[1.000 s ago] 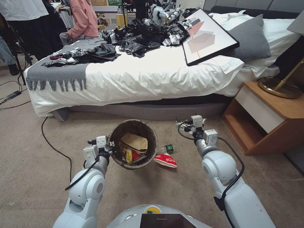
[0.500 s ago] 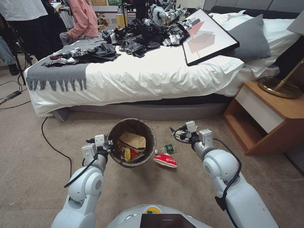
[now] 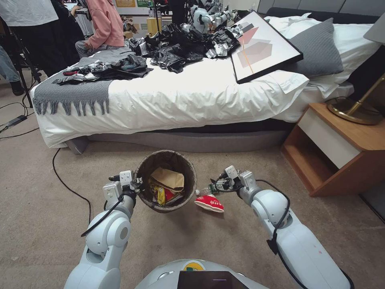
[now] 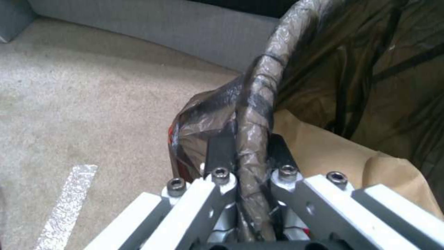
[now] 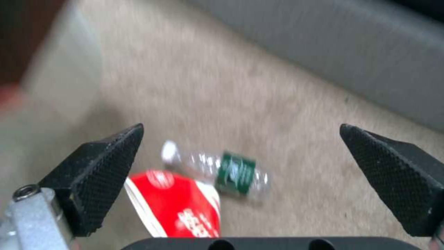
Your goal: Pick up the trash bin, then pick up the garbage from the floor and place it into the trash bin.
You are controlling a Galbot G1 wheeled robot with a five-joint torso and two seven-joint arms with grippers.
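Left hand: the left hand (image 3: 134,185) is clamped on the rim of the small round trash bin lined with a dark brown translucent bag (image 3: 165,158); in the left wrist view its fingers (image 4: 221,152) pinch the bag-wrapped rim (image 4: 253,146) from both sides.

Trash bin: held just beyond the left hand, between the two arms, above the beige carpeted floor (image 3: 36,200); inside lie a crumpled brown paper bag (image 3: 169,179) and a yellow snack wrapper (image 3: 161,195).

Right hand: the right hand (image 3: 219,185) hangs with its black textured fingers (image 5: 99,170) spread wide apart and nothing between them, low over the floor, just on the far side of the litter from the bin.

Garbage on the floor: a clear plastic bottle with a green label (image 5: 221,171) lies on its side between the spread fingers in the right wrist view, touching a crushed red-and-white paper cup (image 5: 178,204); both sit near the bin's side that faces the right hand.

Setting: a bed with white linen (image 3: 192,100) stands beyond both hands.
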